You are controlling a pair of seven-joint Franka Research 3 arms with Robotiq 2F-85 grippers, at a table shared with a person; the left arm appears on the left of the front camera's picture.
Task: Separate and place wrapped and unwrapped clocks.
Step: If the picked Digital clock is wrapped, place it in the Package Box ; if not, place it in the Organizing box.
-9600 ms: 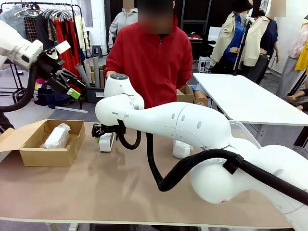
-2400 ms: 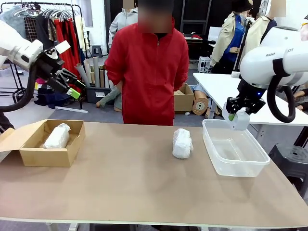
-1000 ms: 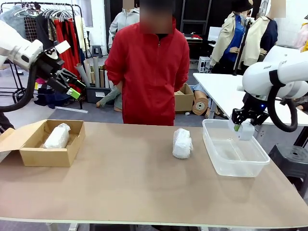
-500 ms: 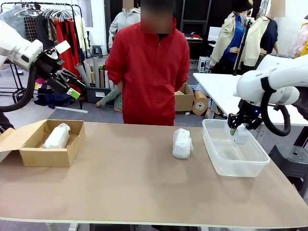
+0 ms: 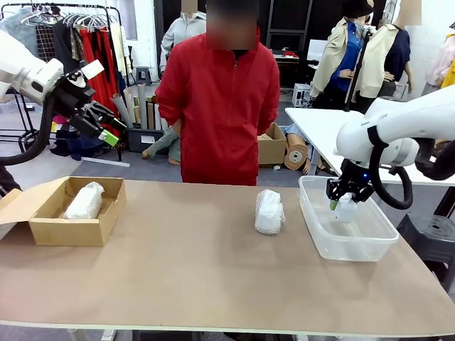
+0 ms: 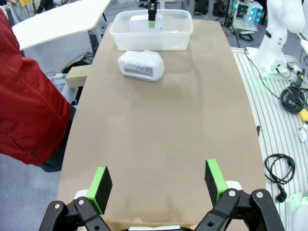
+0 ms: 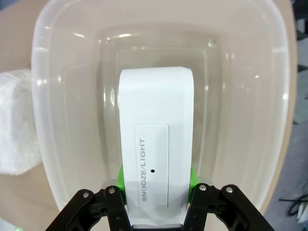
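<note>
While clamped in rt gripper (image 7: pixel 155 186), smooth white rounded clock (image 7: pixel 155 106) marked SNOOZE/LIGHT is inside clear plastic tub (image 7: pixel 43 72); bubble-wrap bundle (image 7: pixel 14 120) at 9 o'clock; lt gripper (image 6: pixel 157 185) wide, empty.

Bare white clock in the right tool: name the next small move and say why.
Probably lower it the last bit onto the floor of the clear plastic tub. The right tool is shut on the white rounded box-shaped clock, which hangs inside the tub walls, seemingly not yet resting on the bottom.
</note>
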